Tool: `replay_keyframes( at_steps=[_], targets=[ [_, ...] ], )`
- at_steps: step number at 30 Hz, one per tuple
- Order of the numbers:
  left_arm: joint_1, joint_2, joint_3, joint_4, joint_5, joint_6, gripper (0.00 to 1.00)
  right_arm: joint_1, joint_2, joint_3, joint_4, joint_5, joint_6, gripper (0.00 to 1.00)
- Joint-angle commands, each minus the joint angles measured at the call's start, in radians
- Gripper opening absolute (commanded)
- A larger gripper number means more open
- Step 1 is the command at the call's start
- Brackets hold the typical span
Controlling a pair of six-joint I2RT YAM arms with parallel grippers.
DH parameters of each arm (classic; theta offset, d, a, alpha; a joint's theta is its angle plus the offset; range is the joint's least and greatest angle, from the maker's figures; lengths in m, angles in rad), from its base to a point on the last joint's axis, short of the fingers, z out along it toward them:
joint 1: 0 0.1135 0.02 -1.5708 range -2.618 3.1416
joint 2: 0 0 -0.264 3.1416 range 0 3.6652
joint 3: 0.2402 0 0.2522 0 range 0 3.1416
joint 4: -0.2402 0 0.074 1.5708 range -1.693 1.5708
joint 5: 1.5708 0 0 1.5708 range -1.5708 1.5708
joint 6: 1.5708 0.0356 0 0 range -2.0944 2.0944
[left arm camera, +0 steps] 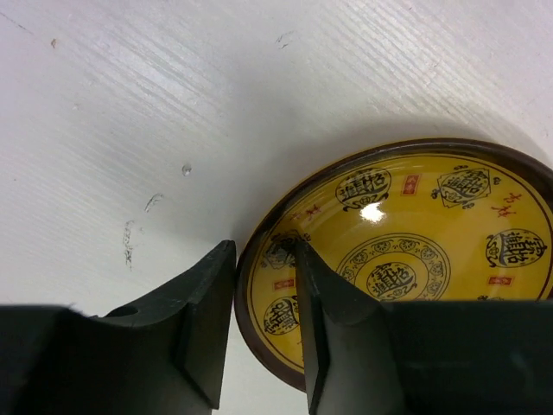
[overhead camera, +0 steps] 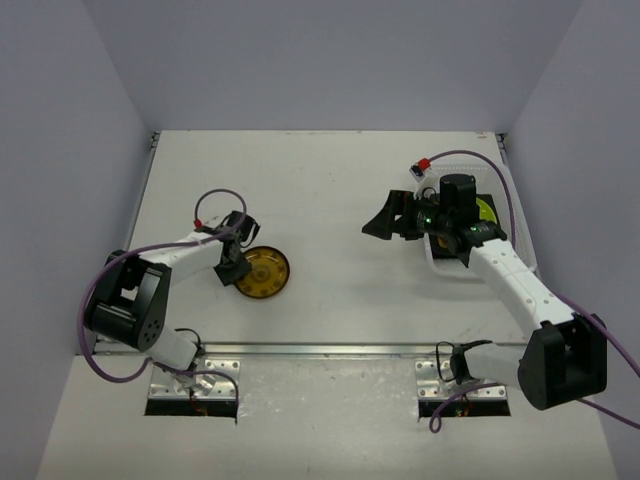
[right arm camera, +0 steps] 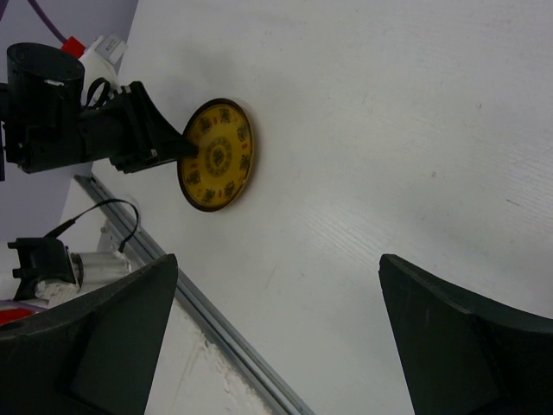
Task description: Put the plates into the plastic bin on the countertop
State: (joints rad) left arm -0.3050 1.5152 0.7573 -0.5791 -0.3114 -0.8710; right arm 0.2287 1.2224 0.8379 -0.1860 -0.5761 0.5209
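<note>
A round amber-patterned plate [overhead camera: 265,272] with a dark rim lies on the white countertop [overhead camera: 320,190], left of centre. My left gripper [overhead camera: 240,270] is at its left edge. In the left wrist view the gripper [left arm camera: 263,259] straddles the rim of the plate [left arm camera: 406,251], one finger [left arm camera: 207,320] outside and the other inside, closed narrowly on it. The plastic bin [overhead camera: 440,258] stands at the right, mostly hidden by my right arm, with a lime green plate [overhead camera: 485,210] inside. My right gripper [overhead camera: 378,222] is wide open and empty just left of the bin. Parts of other plates are in view in the bin.
A metal rail [overhead camera: 330,350] runs along the near edge of the countertop, also in the right wrist view [right arm camera: 216,316]. That view shows the amber plate [right arm camera: 216,156] and my left arm [right arm camera: 86,121] far off. Grey walls enclose the left, back and right sides.
</note>
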Motion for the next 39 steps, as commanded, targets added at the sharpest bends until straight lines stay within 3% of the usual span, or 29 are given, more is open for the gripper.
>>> replay_keyframes(
  at_steps=[1, 6, 11, 20, 24, 30, 36, 39],
  targets=[
    [0.008, 0.075, -0.057, 0.054, 0.032, 0.007, 0.23, -0.002, -0.017, 0.015, 0.027, 0.005, -0.028, 0.99],
    [0.010, 0.092, -0.076, 0.116, 0.082, 0.029, 0.00, -0.002, -0.018, 0.015, 0.025, 0.005, -0.032, 0.99],
    [0.010, 0.003, -0.123, 0.176, 0.091, 0.044, 0.00, -0.003, -0.011, 0.012, 0.039, -0.023, -0.029, 0.99],
    [0.010, -0.496, -0.342, 0.490, 0.289, 0.125, 0.00, -0.003, 0.025, -0.015, 0.157, -0.189, 0.038, 0.99],
    [0.010, -0.494, -0.317, 0.493, 0.346, 0.144, 0.00, -0.003, 0.049, -0.020, 0.178, -0.199, 0.057, 0.99],
    [0.010, -0.513, -0.333, 0.623, 0.518, 0.133, 0.00, 0.012, 0.136, -0.039, 0.279, -0.264, 0.096, 0.99],
    [0.009, -0.556, -0.328, 0.717, 0.702, 0.105, 0.00, 0.067, 0.259, 0.031, 0.184, -0.183, 0.009, 0.99],
    [0.009, -0.571, -0.330, 0.755, 0.730, 0.092, 0.00, 0.084, 0.305, 0.047, 0.169, -0.193, -0.001, 0.99]
  ],
)
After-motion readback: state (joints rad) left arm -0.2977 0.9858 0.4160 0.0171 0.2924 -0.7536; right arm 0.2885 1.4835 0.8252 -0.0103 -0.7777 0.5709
